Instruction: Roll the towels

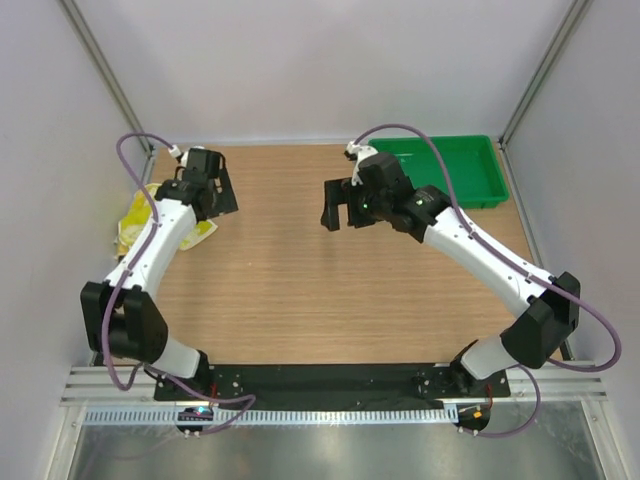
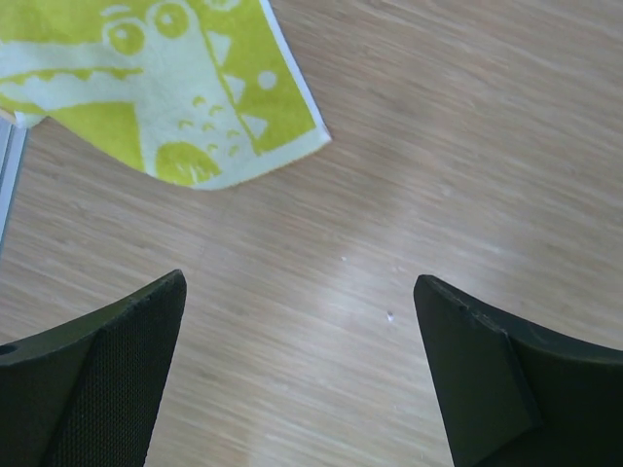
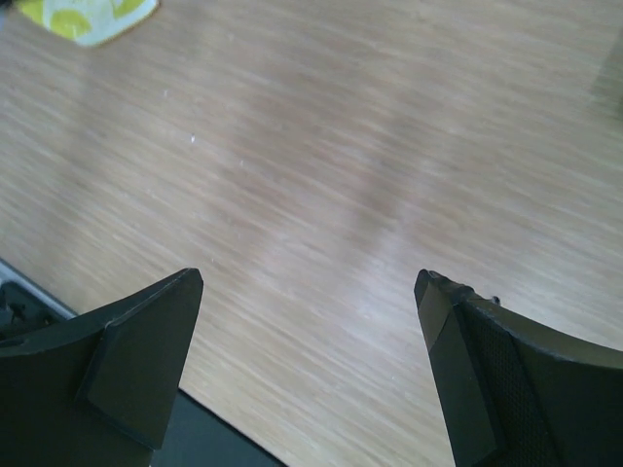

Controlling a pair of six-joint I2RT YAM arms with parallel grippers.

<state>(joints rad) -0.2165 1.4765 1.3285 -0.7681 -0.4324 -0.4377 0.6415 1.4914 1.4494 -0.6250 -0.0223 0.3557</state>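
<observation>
Towel, yellow, lies flat at the table's left edge beside the left gripper, jaws spread, likely poised for its corner; right gripper hovers mid-table, also released and empty

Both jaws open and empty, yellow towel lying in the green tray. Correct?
Not quite. The towel lies at the left edge of the table, not in the tray; the top view shows it. Both jaws are open and empty.

I can read no text, label or number from here; the yellow towel seems to carry only a cartoon crocodile.
</observation>
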